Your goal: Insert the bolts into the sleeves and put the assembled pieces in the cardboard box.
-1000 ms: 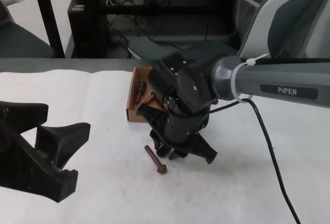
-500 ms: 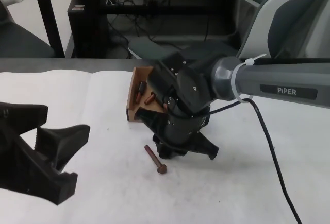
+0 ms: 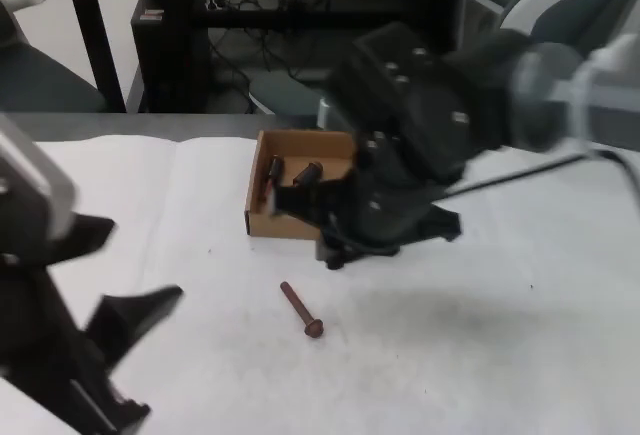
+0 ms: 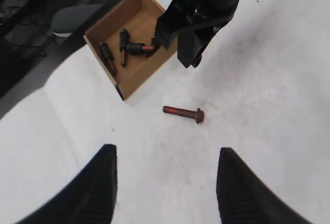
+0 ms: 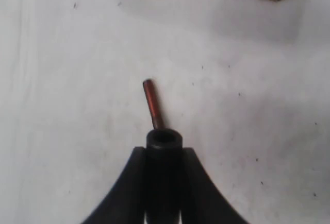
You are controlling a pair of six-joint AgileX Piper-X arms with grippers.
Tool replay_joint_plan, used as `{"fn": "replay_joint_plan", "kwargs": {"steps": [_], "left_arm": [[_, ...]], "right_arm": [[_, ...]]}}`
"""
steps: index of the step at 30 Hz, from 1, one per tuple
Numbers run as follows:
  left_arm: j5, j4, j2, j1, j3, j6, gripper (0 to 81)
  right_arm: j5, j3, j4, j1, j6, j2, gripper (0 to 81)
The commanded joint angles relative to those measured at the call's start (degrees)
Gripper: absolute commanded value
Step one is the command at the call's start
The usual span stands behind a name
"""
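Note:
A reddish bolt (image 3: 301, 309) lies loose on the white cloth, in front of the cardboard box (image 3: 272, 223). In the right wrist view, my right gripper (image 5: 164, 154) is shut on a black sleeve (image 5: 164, 139), whose open end points toward the bolt (image 5: 152, 104) below it. From the high view that gripper (image 3: 338, 251) hangs above the cloth just beside the box's near corner. My left gripper (image 4: 167, 183) is open with nothing in it, above the cloth on the near left (image 3: 105, 340). It looks down on the bolt (image 4: 183, 113) and the box (image 4: 135, 82).
Several dark assembled pieces (image 4: 129, 49) lie in the box. The white cloth (image 3: 480, 335) covers the bench, with free room right of and in front of the bolt. Dark furniture and cables stand beyond the bench's far edge.
The right arm has risen from beside the bolt and moved toward the box's near corner. The left gripper has shifted at the near left. The bolt has stayed put.

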Motion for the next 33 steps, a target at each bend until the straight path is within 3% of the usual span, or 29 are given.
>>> {"fn": "replay_joint_plan", "kwargs": {"steps": [1,13,21,28,33], "left_arm": [[3.6,0.1,2.9,0.1,-0.1,0.8,57.5],[6.1,-6.0,17.1,0.1,-0.1,2.1,57.5],[10.2,-13.8,29.4,0.6,-1.4,25.5,57.5],[19.1,-12.8,39.5,5.9,-8.7,39.1,57.5],[24.0,-11.8,44.2,10.4,-15.6,43.7,57.5]], "right_arm": [[-1.3,5.8,-1.4,0.2,-3.6,-6.9,0.6],[-3.9,31.5,-15.8,0.2,-5.6,-38.9,0.6],[-4.3,35.1,-16.2,0.2,-6.4,-51.5,0.6],[-9.0,35.1,-16.2,0.2,-6.4,-53.1,0.6],[-9.6,35.1,-16.2,0.2,-6.4,-53.1,0.6]]}}
